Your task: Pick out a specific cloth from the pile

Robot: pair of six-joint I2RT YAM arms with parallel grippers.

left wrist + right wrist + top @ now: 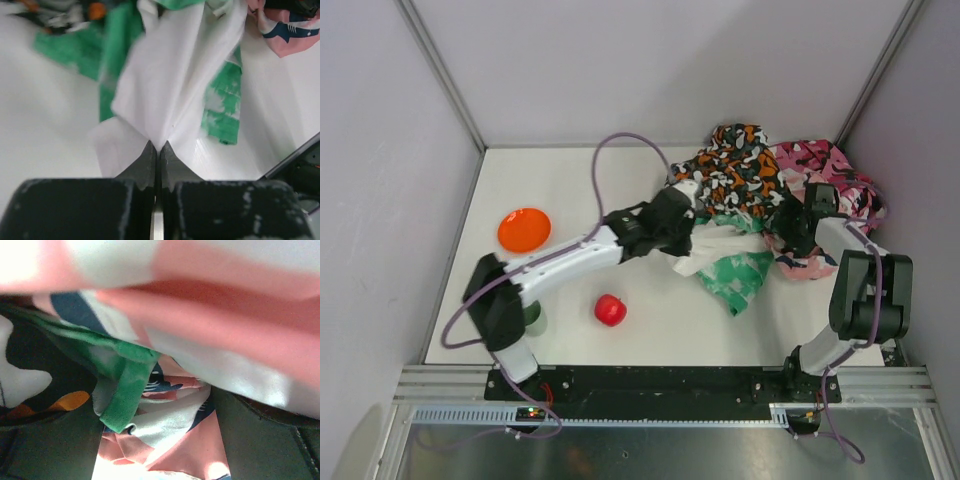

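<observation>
With left gripper [158, 150] jaws pressed together on edge of white cloth [175, 80], cloth sits right at fingertips, fanning toward top of wrist frame over green-white mottled cloth [222, 110], at lower-left edge of pile [750, 175]. Right gripper [155, 440] looks spread, pink patterned cloth [225, 315] bunched between fingers.

I saw the white cloth [170, 95] as thin, smooth, matt fabric, falling in soft folds. The green-and-white mottled cloth [222, 100] looked matt and soft too, and the pink patterned cloth [235, 325] carried a faint sheen. The left gripper [156, 152] was matt black plastic, scuffed pale. The table [570, 190] was smooth, white and slightly glossy. The red apple [610, 310] shone, and the orange plate [524, 229] looked like glossy plastic.
</observation>
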